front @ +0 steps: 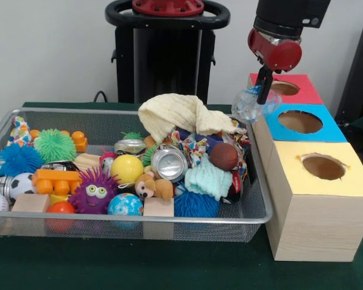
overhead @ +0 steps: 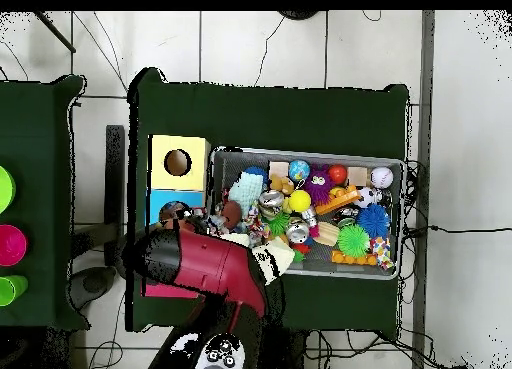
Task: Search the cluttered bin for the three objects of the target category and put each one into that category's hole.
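The wire-mesh bin point(front: 263, 181) fills the left and middle of the front view and is heaped with toys. My gripper point(front: 263, 92) hangs at the top right, just past the bin's far right corner, beside the red-topped box point(front: 308, 93) and the blue-topped box point(front: 333, 130). It is shut on a crumpled clear plastic item point(front: 248, 104), held above the bin rim. A yellow-topped box point(front: 357, 181) stands nearest the camera. Each box top has a round hole. In the overhead view my red arm point(overhead: 200, 260) covers the red box; the bin point(overhead: 402, 215) lies to its right.
In the bin are a crushed silver can point(front: 169, 163), a cream cloth point(front: 181, 115), a brown ball point(front: 224, 156), a mint knitted piece point(front: 209, 178), a yellow ball point(front: 127, 168), a purple spiky toy point(front: 95, 191), a small teddy bear point(front: 152, 187), orange blocks point(front: 55, 180) and spiky balls.
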Motion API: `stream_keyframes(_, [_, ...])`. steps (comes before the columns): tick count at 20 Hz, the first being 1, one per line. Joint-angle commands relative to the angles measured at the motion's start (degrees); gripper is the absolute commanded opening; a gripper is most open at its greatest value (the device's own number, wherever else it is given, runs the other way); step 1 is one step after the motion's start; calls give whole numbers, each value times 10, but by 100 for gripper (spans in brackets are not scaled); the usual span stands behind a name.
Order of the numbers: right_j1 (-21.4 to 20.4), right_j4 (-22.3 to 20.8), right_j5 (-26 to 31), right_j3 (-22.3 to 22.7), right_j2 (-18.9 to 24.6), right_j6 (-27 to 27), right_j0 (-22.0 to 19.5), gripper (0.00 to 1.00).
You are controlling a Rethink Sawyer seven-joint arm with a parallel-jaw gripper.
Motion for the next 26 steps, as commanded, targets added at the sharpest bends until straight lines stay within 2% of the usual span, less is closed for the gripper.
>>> stream_keyframes(1, [13, 33, -3, 38, 16, 113, 4, 0])
stream_keyframes(16, [29, 58, 4, 30, -8, 128, 34, 0])
stream_keyframes(26, [49, 76, -22, 37, -3, 127, 45, 0])
